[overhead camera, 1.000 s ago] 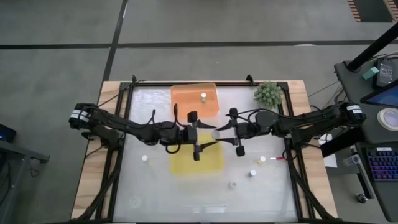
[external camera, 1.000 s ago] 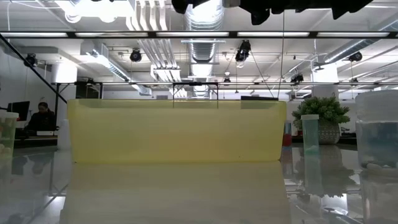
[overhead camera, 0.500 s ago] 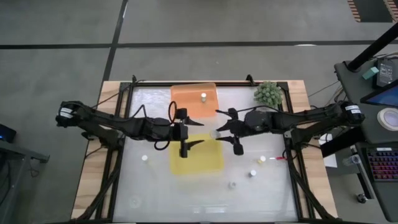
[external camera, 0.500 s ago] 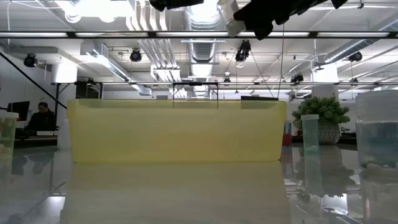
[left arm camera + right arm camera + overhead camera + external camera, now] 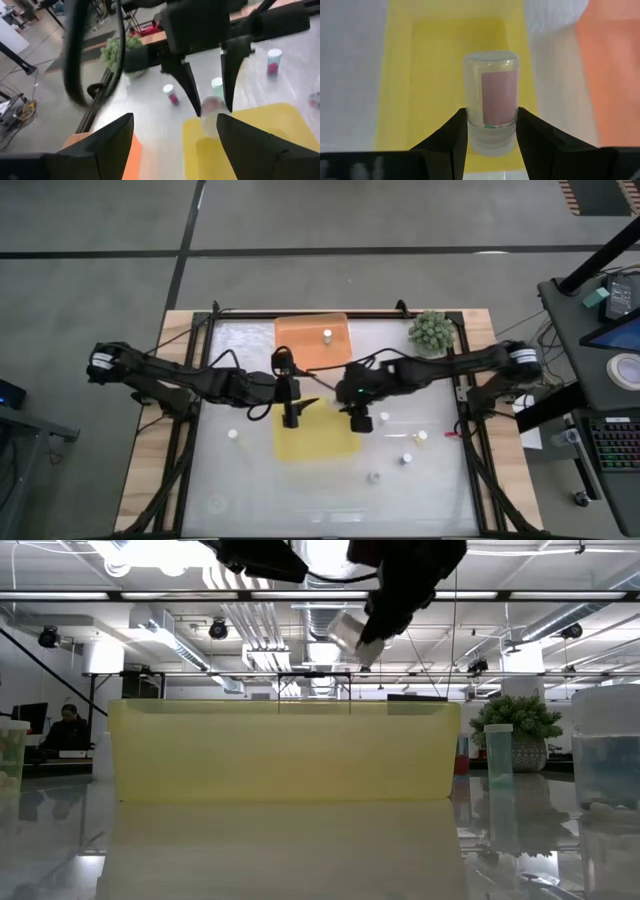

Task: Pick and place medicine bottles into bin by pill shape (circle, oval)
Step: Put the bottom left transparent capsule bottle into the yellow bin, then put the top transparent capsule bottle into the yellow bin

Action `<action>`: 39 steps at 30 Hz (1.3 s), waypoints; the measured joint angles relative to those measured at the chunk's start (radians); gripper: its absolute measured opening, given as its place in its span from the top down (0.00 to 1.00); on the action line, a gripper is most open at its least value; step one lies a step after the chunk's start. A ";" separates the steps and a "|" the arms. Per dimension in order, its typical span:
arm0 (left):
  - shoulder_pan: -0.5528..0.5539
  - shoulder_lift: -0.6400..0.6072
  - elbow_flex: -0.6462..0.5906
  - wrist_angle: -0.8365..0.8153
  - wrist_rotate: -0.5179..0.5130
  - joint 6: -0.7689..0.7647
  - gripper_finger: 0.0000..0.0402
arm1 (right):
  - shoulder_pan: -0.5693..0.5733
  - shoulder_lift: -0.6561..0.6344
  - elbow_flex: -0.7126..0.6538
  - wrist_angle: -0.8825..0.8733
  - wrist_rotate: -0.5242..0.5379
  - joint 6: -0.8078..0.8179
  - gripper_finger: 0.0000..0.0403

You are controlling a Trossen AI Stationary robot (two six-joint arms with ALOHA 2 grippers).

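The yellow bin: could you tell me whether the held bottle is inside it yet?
Not yet: the right gripper holds the bottle above the yellow bin.

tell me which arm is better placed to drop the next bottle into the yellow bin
Right. The right gripper is shut on a medicine bottle above the yellow bin. The left gripper is open and empty at the bin's edge, so it would first need to fetch one.
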State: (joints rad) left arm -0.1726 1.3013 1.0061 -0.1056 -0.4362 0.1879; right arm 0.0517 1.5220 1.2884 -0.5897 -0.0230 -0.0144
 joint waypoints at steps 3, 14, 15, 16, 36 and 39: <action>-0.006 -0.019 -0.003 -0.038 -0.008 -0.016 0.33 | 0.000 0.068 0.046 -0.034 0.000 0.005 0.66; -0.038 -0.217 -0.161 -0.008 -0.097 -0.052 0.33 | -0.016 0.242 0.096 -0.057 -0.001 0.015 0.66; -0.038 -0.239 -0.176 0.000 -0.097 -0.059 0.33 | -0.021 0.252 0.096 -0.055 -0.001 0.015 0.66; -0.038 -0.256 -0.192 0.018 -0.097 -0.060 0.33 | -0.024 0.261 0.096 -0.056 -0.001 0.015 0.66; -0.039 -0.354 -0.280 0.158 -0.097 -0.024 0.33 | -0.031 0.292 0.096 -0.072 -0.002 0.000 0.48; -0.039 -0.354 -0.280 0.158 -0.097 -0.024 0.33 | -0.031 0.270 0.096 -0.091 -0.002 -0.004 0.48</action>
State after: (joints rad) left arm -0.2111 0.9474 0.7263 0.0526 -0.5331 0.1638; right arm 0.0208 1.7917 1.3846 -0.6804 -0.0246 -0.0181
